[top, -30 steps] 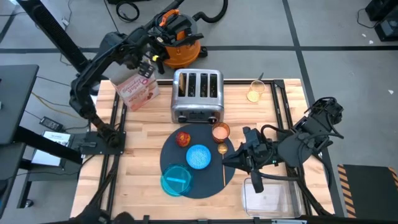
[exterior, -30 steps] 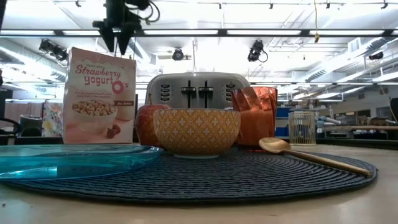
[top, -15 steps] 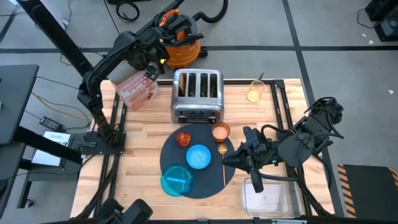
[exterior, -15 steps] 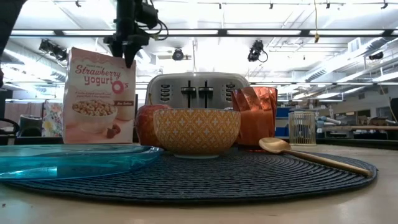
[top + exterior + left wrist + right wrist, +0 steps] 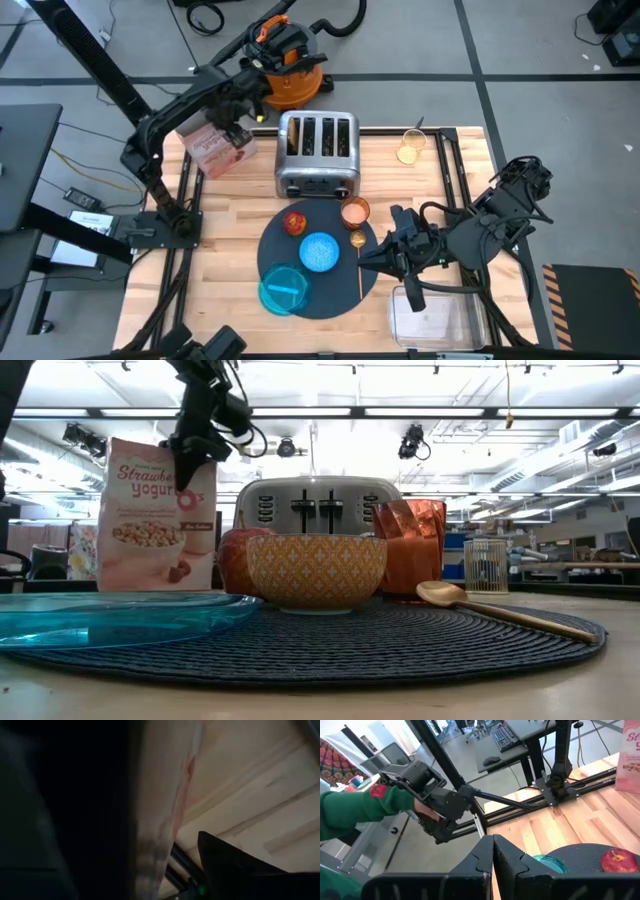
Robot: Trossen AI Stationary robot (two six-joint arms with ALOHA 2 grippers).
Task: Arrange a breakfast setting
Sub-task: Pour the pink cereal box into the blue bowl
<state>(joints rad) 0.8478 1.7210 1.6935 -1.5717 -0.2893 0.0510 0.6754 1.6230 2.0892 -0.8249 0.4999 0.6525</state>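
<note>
At the table's far left corner, the left gripper point(image 5: 238, 112) has come down since a second ago, when it hung clear above the cereal box point(image 5: 216, 145); now it sits at the box's top edge, and the box has tipped slightly. Its fingers are parted and closing, not yet clamped on the carton; the left wrist view is mostly dark and blurred.

Nearer the front from that gripper, past the toaster point(image 5: 317, 154), the round mat point(image 5: 345, 285) carries the setting unchanged: red apple point(image 5: 294, 222), copper cup point(image 5: 354, 212), small bowl point(image 5: 320, 251) showing nothing inside from above, blue plate point(image 5: 283, 290) bare, gold spoon point(image 5: 490, 607) at the mat's right side.

The right gripper point(image 5: 367, 256) waits at the mat's right edge, fingers pressed together and empty. A person's green sleeve point(image 5: 355, 810) shows beyond the table.
</note>
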